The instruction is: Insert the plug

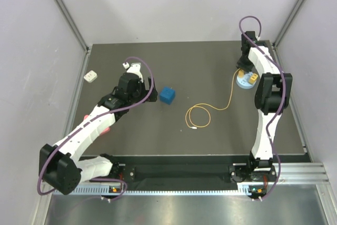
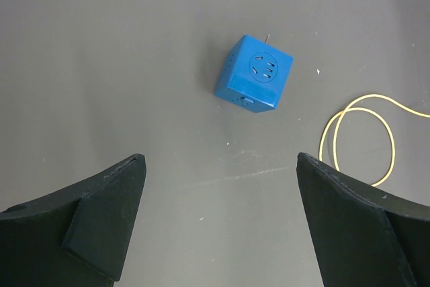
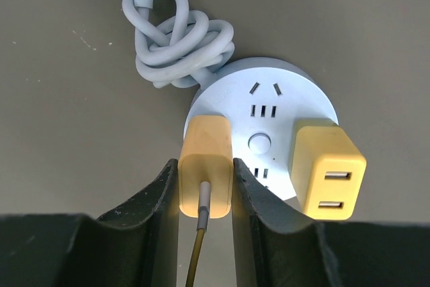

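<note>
Lower centre of the wrist view, your right gripper pinches the small yellow cabled plug against the round pale-blue socket hub; insertion looks underway, so push it squarely home.

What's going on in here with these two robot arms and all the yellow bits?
The right gripper is clamped on the plug, a small yellow block on a thin yellow cable. It holds the plug at the edge of a round pale blue socket hub. Whether the plug is fully pushed in cannot be told. Another yellow block, with no cable, sits on the hub beside it. The left gripper hangs open near a blue cube socket, touching nothing.
</note>
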Controlling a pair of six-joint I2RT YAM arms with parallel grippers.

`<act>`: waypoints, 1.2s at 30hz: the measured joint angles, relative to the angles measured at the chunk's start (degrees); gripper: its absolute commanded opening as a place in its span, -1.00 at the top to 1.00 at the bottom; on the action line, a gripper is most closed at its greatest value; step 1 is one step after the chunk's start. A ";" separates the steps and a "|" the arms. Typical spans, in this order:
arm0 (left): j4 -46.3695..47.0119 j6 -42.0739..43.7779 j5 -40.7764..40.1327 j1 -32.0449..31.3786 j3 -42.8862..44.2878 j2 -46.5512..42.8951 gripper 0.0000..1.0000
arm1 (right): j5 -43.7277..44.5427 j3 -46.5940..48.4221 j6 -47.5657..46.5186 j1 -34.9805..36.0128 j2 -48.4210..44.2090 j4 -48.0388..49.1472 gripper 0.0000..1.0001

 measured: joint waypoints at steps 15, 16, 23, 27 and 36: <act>-0.02 0.00 -0.20 0.00 0.00 -0.11 -0.96 | 4.46 -1.27 -0.63 1.62 0.22 1.84 1.00; -0.02 0.00 -0.22 0.00 0.00 -0.11 -0.96 | 3.96 -2.84 -0.83 1.46 -0.50 3.28 1.00; -0.04 0.02 -0.72 0.00 0.00 -0.11 -0.96 | -1.60 -6.58 -1.25 -1.42 -1.88 7.91 1.00; -0.02 0.04 -1.18 0.00 0.00 -0.11 -0.96 | -1.57 -6.47 -1.51 -1.42 -1.73 7.89 1.00; 0.00 0.09 -1.75 0.00 0.00 -0.11 -0.96 | -2.40 -4.20 -2.54 -1.64 -1.01 6.60 1.00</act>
